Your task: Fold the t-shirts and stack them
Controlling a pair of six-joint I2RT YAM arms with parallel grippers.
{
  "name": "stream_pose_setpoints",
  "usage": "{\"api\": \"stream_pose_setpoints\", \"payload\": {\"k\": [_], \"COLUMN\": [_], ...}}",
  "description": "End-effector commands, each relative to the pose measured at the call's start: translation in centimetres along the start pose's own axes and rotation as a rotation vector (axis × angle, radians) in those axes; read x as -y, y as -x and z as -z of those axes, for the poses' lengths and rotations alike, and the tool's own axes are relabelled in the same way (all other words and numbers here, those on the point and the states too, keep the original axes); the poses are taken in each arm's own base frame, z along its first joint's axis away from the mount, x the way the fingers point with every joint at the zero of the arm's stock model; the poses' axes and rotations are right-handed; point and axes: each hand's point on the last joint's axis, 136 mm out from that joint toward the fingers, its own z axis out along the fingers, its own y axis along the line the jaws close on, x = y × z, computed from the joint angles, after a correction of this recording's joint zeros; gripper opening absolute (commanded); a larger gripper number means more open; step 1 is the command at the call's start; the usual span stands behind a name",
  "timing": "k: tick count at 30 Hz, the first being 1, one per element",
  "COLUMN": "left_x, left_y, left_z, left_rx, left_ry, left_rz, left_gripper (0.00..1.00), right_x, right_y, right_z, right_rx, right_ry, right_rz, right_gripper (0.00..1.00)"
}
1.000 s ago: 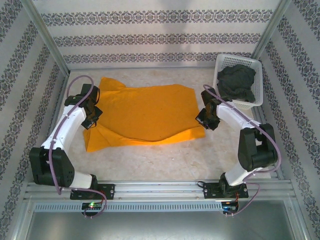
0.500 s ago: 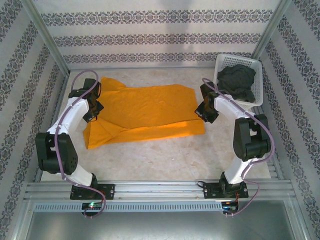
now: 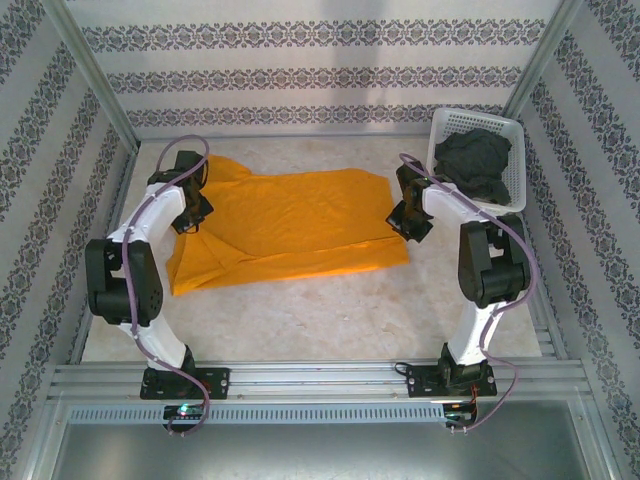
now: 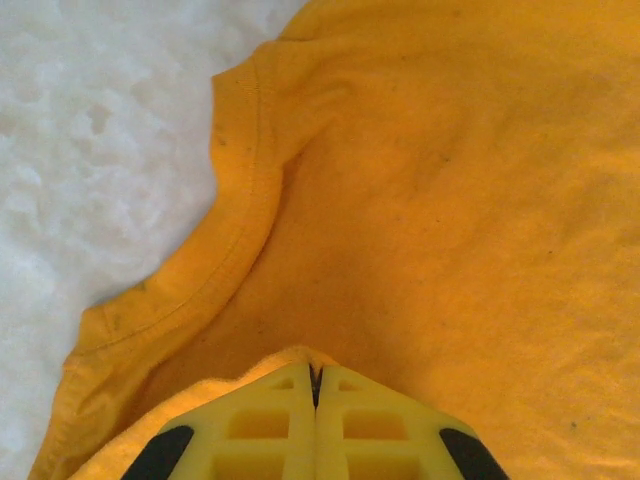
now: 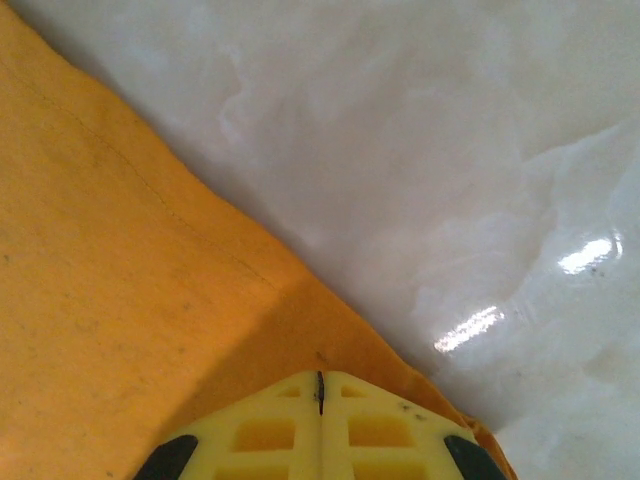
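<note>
Fingers of left gripper [image 4: 315, 368] and right gripper [image 5: 320, 378] press together, pinching opposite edges of the orange shirt [image 3: 300, 220] lying between them. Both have carried it away from their bases, likely advancing the fold.

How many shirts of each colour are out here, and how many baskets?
orange-yellow t-shirt: 1
dark grey t-shirt: 1
white basket: 1
Total: 3
</note>
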Motion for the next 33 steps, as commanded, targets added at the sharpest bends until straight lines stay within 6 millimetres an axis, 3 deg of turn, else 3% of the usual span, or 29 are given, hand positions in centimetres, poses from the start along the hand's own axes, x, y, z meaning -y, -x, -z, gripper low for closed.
{"api": "stream_pose_setpoints", "payload": {"k": [1, 4, 6, 10, 16, 21, 26, 33], "left_x": [0.8, -0.8, -2.2, -5.1, -10.4, -13.8, -13.3, -11.9], "left_y": [1.9, 2.1, 1.7, -1.8, -9.1, -12.3, -13.1, -12.2], "left_z": [0.6, 1.6, 2.2, 2.6, 1.9, 1.4, 0.0, -1.5], "left_rx": [0.036, 0.021, 0.01, -0.054, -0.202, -0.294, -0.328, -0.326], "left_ry": [-0.037, -0.037, -0.056, -0.067, -0.009, 0.021, -0.045, -0.1], "left_rz": [-0.053, -0.001, 0.055, 0.172, 0.31, 0.384, 0.496, 0.558], "left_gripper": [0.28, 0.52, 0.6, 0.61, 0.53, 0.5, 0.51, 0.49], "right_x": [-0.8, -0.1, 0.6, 3.0, 7.0, 8.2, 7.6, 7.5], "right_y": [1.0, 1.6, 1.6, -0.7, -5.2, -6.5, -6.6, -6.3], "right_z": [0.6, 2.2, 3.4, 3.9, 2.0, 0.7, -0.6, -2.1], "right_rx": [0.018, 0.059, 0.084, 0.06, -0.031, -0.083, -0.122, -0.145], "right_ry": [0.011, 0.013, 0.026, 0.049, 0.058, 0.061, 0.093, 0.08], "right_rz": [0.037, 0.051, 0.059, 0.056, 0.082, 0.102, 0.1, 0.08], "right_gripper": [0.29, 0.48, 0.51, 0.51, 0.51, 0.51, 0.49, 0.45]}}
